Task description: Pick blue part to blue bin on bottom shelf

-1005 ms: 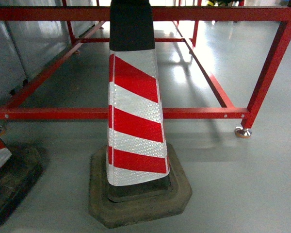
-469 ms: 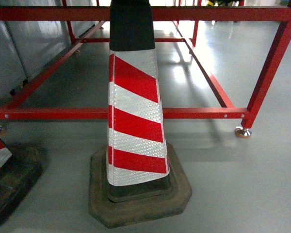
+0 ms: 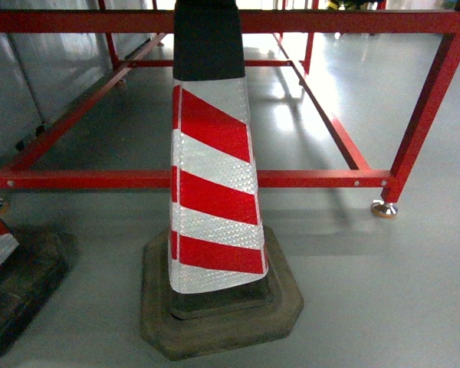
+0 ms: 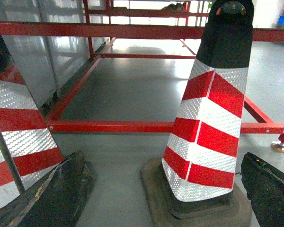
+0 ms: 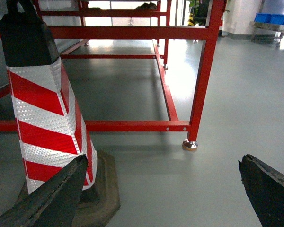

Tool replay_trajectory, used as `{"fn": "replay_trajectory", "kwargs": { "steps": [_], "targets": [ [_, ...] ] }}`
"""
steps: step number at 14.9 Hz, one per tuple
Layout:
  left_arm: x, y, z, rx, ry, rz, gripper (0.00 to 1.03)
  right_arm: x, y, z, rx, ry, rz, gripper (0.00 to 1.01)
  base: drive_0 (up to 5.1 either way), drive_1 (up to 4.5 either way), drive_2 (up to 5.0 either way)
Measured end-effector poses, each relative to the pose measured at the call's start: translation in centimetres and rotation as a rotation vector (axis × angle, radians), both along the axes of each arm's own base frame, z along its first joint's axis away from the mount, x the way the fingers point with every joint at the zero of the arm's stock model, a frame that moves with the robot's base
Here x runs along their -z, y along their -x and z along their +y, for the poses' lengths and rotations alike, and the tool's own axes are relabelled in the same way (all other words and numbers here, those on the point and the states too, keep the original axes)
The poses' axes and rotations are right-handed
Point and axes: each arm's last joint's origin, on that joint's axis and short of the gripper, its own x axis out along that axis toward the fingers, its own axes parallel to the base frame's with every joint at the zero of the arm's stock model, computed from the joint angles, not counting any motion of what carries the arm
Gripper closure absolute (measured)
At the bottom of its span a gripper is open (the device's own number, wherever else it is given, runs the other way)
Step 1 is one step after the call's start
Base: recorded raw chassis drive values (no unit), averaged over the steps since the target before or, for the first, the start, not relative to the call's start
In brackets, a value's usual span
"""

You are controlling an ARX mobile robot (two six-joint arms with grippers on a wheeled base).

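The blue part, the blue bin and the bottom shelf are out of the head camera's sight. My left gripper point(image 4: 165, 198) is open, its dark fingers point(image 4: 61, 196) spread wide low over the grey floor, with nothing held. In that view a red-and-white traffic cone point(image 4: 206, 127) stands on the floor beyond the jaws. My right gripper point(image 5: 161, 194) is open too and empty, with its fingers point(image 5: 270, 189) at the view's bottom corners. Neither gripper shows in the head view.
The striped cone point(image 3: 213, 184) on its rubber base point(image 3: 222, 307) stands right in front. A second cone point(image 3: 4, 261) is at the left. Behind them runs a red frame point(image 3: 215, 178) with a foot point(image 3: 383, 208). Distant blue boxes point(image 5: 274, 18) sit at the far right.
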Motion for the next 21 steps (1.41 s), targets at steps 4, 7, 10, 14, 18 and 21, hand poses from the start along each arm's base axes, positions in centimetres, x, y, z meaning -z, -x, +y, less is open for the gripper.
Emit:
{"fn": "replay_trajectory", "kwargs": {
  "steps": [4, 7, 10, 14, 18, 21],
  "targets": [
    [0.00, 0.00, 0.00, 0.000, 0.000, 0.000, 0.05, 0.00, 0.00, 0.00, 0.000, 0.000, 0.000, 0.03, 0.0, 0.00, 0.0],
    [0.00, 0.00, 0.00, 0.000, 0.000, 0.000, 0.05, 0.00, 0.00, 0.00, 0.000, 0.000, 0.000, 0.03, 0.0, 0.00, 0.0],
    [0.04, 0.00, 0.00, 0.000, 0.000, 0.004, 0.05, 0.02, 0.00, 0.00, 0.000, 0.000, 0.002, 0.03, 0.0, 0.00, 0.0],
    [0.02, 0.00, 0.00, 0.001, -0.001, 0.002, 0.05, 0.01, 0.00, 0.00, 0.001, -0.002, 0.002, 0.03, 0.0, 0.00, 0.0],
    [0.00, 0.00, 0.00, -0.001, 0.000, 0.000, 0.05, 0.00, 0.00, 0.00, -0.001, -0.001, 0.000, 0.03, 0.0, 0.00, 0.0],
    [0.00, 0.00, 0.00, -0.001, 0.000, 0.000, 0.05, 0.01, 0.00, 0.00, -0.001, -0.001, 0.002, 0.03, 0.0, 0.00, 0.0]
  ]
}}
